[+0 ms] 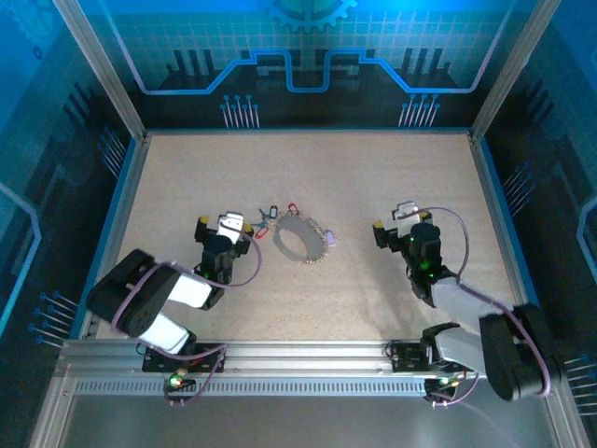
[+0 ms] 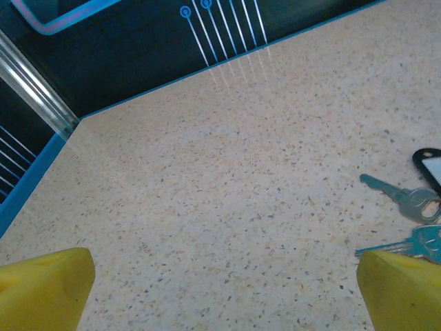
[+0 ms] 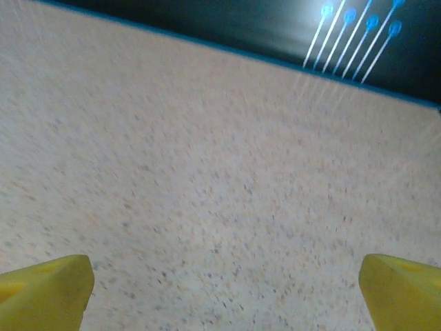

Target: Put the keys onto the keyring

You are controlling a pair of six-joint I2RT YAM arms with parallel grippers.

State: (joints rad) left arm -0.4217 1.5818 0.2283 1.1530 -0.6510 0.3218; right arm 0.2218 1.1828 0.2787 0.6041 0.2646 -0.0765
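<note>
The keyring (image 1: 280,239), a dark grey hoop, lies flat near the middle of the table. Several small keys (image 1: 271,213) are scattered just behind and left of it, with red-framed tags beside them. My left gripper (image 1: 224,224) stands open left of the ring with nothing between its yellow fingers (image 2: 43,286). In the left wrist view two keys (image 2: 408,200) lie at the right edge, close to the right finger. My right gripper (image 1: 402,217) is open over bare table to the right of the ring, its gap (image 3: 224,289) holding nothing.
A pale lilac tag (image 1: 330,241) rests against the ring's right side. A black-framed tag (image 2: 431,165) lies beyond the keys in the left wrist view. Blue-edged walls (image 1: 126,187) enclose the speckled tabletop (image 1: 373,168).
</note>
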